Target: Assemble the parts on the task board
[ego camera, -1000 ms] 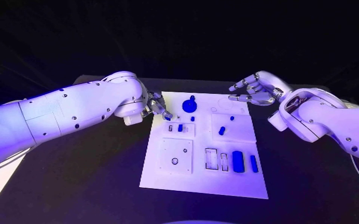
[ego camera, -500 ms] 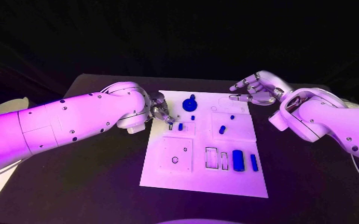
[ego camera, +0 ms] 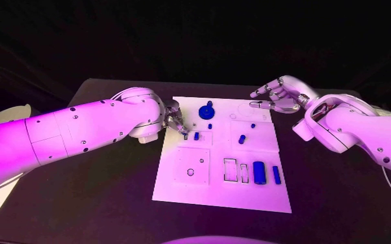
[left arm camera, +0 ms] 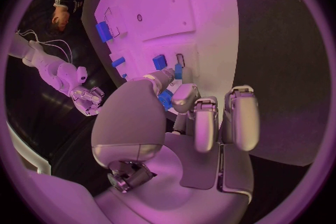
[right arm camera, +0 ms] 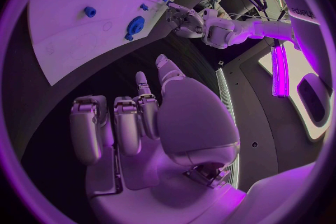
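Your left hand (ego camera: pixel 173 121) sits at the white board's (ego camera: pixel 204 193) left edge, fingertips at a small blue part (left arm camera: pixel 165 98) near the slots; whether it is pinched, you cannot tell. Your right hand (ego camera: pixel 277 100) hovers off the far right corner, fingers loosely curled, holding nothing.

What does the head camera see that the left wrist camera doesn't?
Head view: the left arm and the whole of the round blue part. Left wrist view: the left hand up close, with a bit of blue between its fingertips. Both: the task board, small blue parts, the right hand.
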`<state>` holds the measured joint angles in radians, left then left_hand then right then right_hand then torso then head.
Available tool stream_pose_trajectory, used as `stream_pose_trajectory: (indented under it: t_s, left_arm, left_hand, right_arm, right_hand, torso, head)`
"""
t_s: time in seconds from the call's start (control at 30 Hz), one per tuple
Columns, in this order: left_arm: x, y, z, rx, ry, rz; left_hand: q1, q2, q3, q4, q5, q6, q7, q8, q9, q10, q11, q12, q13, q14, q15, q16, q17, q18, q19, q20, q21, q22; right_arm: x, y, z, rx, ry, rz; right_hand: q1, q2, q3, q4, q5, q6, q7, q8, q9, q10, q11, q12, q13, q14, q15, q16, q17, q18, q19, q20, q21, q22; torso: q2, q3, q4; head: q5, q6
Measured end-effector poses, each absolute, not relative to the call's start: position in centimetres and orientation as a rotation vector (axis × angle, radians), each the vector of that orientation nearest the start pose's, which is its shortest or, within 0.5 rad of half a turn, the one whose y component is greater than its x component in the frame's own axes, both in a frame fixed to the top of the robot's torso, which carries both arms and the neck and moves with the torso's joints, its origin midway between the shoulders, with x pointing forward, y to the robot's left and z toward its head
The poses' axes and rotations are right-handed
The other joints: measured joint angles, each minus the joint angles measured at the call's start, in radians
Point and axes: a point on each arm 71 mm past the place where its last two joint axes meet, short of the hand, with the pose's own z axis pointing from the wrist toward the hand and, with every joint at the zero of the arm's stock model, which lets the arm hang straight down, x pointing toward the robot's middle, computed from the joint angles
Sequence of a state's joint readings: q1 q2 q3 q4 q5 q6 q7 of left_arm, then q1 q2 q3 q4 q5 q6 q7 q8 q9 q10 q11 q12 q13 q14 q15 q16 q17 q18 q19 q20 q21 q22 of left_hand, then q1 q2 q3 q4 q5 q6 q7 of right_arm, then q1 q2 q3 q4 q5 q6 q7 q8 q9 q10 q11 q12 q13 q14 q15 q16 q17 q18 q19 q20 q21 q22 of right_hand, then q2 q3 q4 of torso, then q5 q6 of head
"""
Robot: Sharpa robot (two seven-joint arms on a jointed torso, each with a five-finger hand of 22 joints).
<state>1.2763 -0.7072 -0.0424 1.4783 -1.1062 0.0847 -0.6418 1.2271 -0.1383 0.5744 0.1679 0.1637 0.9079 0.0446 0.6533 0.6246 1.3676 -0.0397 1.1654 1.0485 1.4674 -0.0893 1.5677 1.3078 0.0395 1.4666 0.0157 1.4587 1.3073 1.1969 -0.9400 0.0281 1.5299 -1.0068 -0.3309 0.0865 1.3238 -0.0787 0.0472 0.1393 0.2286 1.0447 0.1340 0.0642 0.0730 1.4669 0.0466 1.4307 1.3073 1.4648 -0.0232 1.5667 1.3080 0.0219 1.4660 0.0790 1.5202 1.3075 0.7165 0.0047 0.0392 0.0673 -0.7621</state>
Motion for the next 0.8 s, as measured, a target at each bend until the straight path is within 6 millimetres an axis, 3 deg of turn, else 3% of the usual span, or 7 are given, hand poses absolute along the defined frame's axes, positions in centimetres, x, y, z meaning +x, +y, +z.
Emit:
stream_pose_trajectory:
  t_s: [0.8]
  left_arm:
    - [49.94, 16.36, -19.86, -0.111, 2.290, -0.307]
  left_hand:
    - [0.000, 0.000, 0.005, -0.005, -0.003, 0.000, 0.000, 0.004, 0.001, -0.001, 0.001, -0.004, -0.008, 0.000, 0.000, 0.000, 0.000, 0.000, 0.000, 0.000, 0.000, 0.000]
  right_arm:
    - [49.03, -24.56, -15.65, 0.237, 1.615, 0.934]
  right_hand:
    - [0.000, 0.000, 0.000, 0.000, 0.000, 0.000, 0.000, 0.000, 0.000, 0.000, 0.000, 0.000, 0.000, 0.000, 0.000, 0.000, 0.000, 0.000, 0.000, 0.000, 0.000, 0.000]
  torso:
    - [-0.001, 0.0005, 0.0006]
  head:
    - [-0.003, -0.006]
